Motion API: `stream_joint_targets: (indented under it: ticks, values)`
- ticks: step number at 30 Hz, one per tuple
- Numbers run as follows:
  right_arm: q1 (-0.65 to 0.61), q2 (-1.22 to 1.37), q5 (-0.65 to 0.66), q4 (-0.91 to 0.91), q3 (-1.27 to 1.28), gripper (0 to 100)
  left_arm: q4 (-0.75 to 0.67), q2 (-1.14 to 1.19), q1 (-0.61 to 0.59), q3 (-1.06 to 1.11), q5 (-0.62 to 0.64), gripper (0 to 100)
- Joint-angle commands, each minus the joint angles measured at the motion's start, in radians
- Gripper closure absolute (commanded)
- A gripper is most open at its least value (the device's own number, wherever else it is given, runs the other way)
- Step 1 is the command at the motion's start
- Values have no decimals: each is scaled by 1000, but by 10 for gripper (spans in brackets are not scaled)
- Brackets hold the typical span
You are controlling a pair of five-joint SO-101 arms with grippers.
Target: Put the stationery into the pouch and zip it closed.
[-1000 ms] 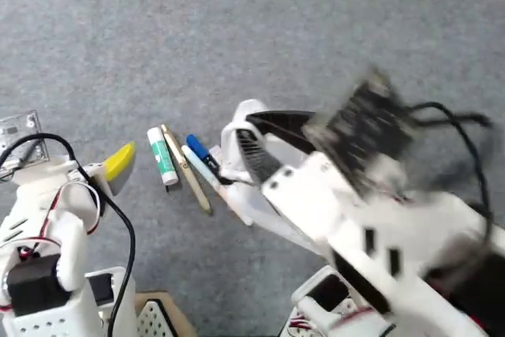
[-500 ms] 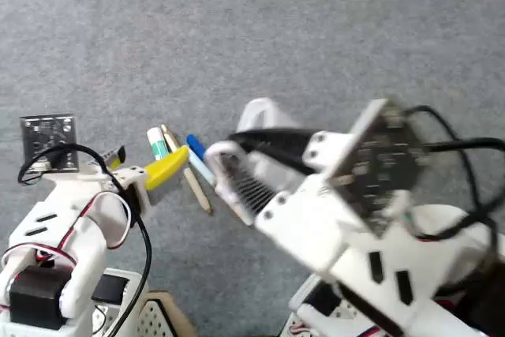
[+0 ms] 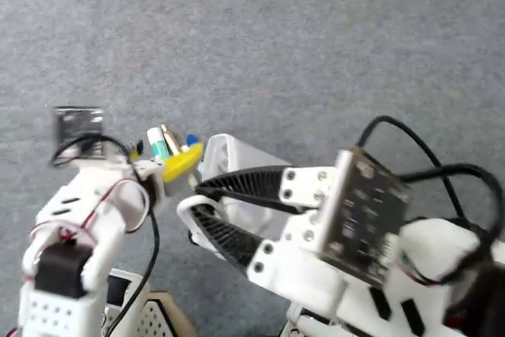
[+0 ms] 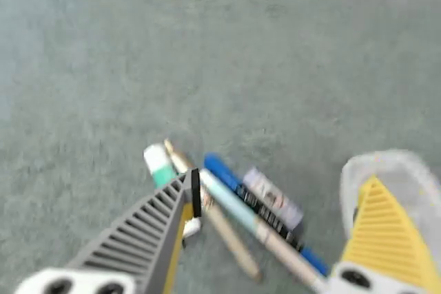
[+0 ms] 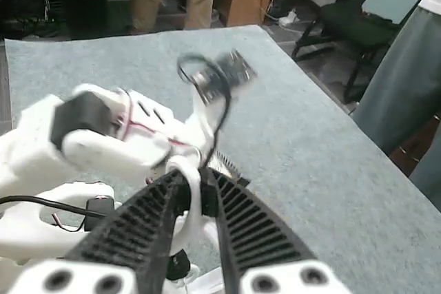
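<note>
Translucent white plastic, the pouch [image 3: 237, 157] lies on the grey felt table [image 3: 331, 61] just beside a loose bundle of stationery [image 3: 167, 144]. The bundle holds a green-and-white glue stick [image 4: 159, 162], a wooden pencil [image 4: 219, 224], a blue pen [image 4: 256, 219] and a small labelled piece [image 4: 271, 200] too blurred to identify, all touching or overlapping.

The right gripper [image 5: 194, 184] appears pinched onto the pouch's rim, its black ribbed fingers meeting on the white plastic. The left gripper [image 4: 281, 182] hangs over the bundle with its jaws spread wide and nothing in them, the grey finger on the glue-stick side and the yellow one towards the pouch.

The step in hand looks to be the first pick from the pile. Done well, it would mean settling on one item rather than raking the lot. The glue stick, at the outer edge, seems the easiest target. It is rigid but round and likely to roll, so the jaws should close squarely across its barrel. The pencil and pen are thin and lie low on the felt, so the fingertips would have to reach right down to the cloth.

The right arm's part is to keep the rim steady. Whether the pouch mouth is open cannot be told. One risk is that the yellow finger snags the pouch and drags it.
</note>
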Motion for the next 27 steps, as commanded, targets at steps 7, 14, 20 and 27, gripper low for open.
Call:
stream_joint_targets:
  ticks: [7, 14, 20, 27]
  values:
    - [-15, -8, 3, 3, 116, 986, -35, -5, 21, 22, -81, 634]
    - [-17, -2, 3, 2, 131, 986, -29, -5, 48, 24, -83, 633]
    - [-17, -2, 3, 2, 131, 986, -29, -5, 154, 133, -215, 635]
    - [-15, -2, 3, 2, 131, 986, -61, -6, 183, 150, -270, 635]
